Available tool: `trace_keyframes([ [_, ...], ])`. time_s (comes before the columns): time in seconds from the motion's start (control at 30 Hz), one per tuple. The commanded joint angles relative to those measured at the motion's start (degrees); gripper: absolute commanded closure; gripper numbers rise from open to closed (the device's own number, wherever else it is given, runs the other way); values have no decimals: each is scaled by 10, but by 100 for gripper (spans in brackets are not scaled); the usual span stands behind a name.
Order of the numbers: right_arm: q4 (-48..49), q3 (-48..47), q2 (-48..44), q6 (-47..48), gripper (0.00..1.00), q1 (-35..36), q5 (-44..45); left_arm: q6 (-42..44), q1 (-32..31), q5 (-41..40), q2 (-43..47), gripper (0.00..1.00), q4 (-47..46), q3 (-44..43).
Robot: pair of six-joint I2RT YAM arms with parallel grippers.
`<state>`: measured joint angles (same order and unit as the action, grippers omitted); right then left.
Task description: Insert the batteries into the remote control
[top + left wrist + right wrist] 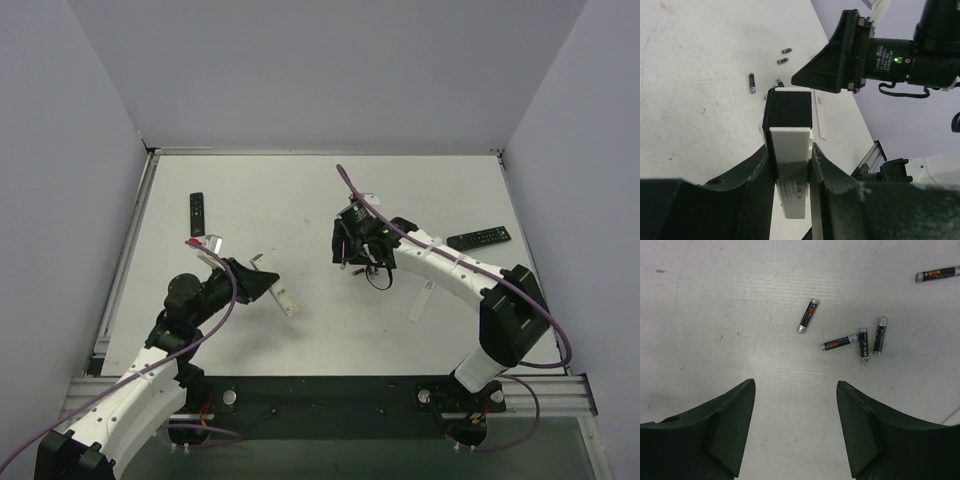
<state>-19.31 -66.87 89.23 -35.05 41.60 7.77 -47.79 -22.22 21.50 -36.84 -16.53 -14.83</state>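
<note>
My left gripper (791, 155) is shut on a white remote control (790, 137) with a black end, holding it by its long sides above the table. The same remote (287, 302) sticks out of the left gripper (272, 282) in the top view. Several batteries lie loose on the table: one (808, 315) apart from the rest, a cluster of three (863, 346), and another (937, 274) at the far right. My right gripper (796, 385) hovers open just short of them, with nothing between its fingers. The left wrist view also shows batteries (752, 82) beyond the remote's end.
A black remote (197, 213) lies at the back left and another (480, 238) at the right. A thin white strip (421, 300) lies under the right arm. Walls enclose the table on three sides.
</note>
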Motion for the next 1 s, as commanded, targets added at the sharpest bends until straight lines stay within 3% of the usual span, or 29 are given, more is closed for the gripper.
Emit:
trace_keyframes([
  [0.0, -29, -45, 58, -40, 42, -4, 34, 4, -8, 9, 12, 100, -34, 0],
  [0.4, -40, -107, 181, -80, 57, -7, 70, 9, -22, 5, 23, 100, -30, 4],
  [0.97, -40, -128, 247, -92, 69, -9, 67, 2, -31, 10, 26, 100, -36, 5],
])
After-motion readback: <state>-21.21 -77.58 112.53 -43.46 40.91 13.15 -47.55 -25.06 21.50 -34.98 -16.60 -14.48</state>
